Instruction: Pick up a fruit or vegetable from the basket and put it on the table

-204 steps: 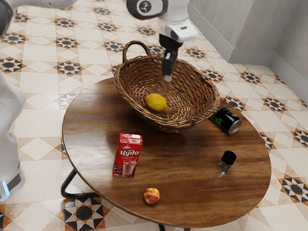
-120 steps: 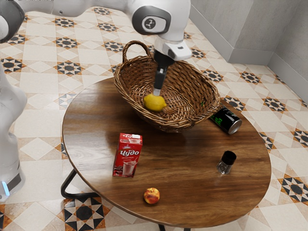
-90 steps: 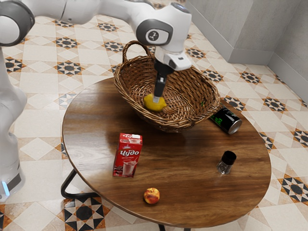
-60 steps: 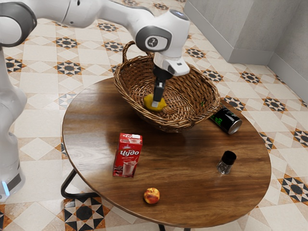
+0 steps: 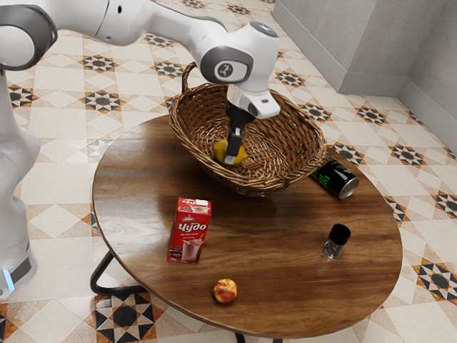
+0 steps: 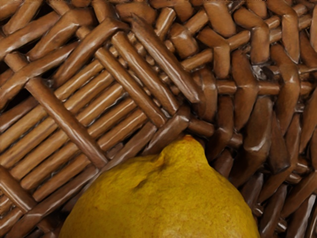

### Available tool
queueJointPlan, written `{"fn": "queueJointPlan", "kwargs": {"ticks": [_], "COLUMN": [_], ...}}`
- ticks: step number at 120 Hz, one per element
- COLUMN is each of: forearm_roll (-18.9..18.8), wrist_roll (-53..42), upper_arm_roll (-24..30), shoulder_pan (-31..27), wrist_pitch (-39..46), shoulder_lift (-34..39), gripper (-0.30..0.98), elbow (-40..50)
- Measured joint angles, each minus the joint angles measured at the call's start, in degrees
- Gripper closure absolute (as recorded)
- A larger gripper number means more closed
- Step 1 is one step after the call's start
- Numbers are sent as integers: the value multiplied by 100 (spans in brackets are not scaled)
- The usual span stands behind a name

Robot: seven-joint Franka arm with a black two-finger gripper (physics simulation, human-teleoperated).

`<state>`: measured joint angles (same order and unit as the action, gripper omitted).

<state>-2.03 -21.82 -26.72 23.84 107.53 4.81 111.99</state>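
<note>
One lemon [image 5: 220, 151] sits in the wicker basket [image 5: 300, 134], apparently near its bottom.

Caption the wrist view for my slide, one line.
A yellow lemon, seen close up inside the woven basket.
</note>
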Motion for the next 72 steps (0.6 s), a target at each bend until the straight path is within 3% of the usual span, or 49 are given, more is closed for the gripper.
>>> {"fn": "queueJointPlan", "kwargs": {"ticks": [39,64,72], "forearm_roll": [-44,-212,-284], "wrist_roll": [29,71,89], "upper_arm_roll": [6,22,27], "shoulder_pan": [21,56,57], "wrist_pitch": [39,-83,-149], "shoulder_lift": [-8,77,114], "gripper": [33,59,56], "elbow": [-25,-205,-296]}}
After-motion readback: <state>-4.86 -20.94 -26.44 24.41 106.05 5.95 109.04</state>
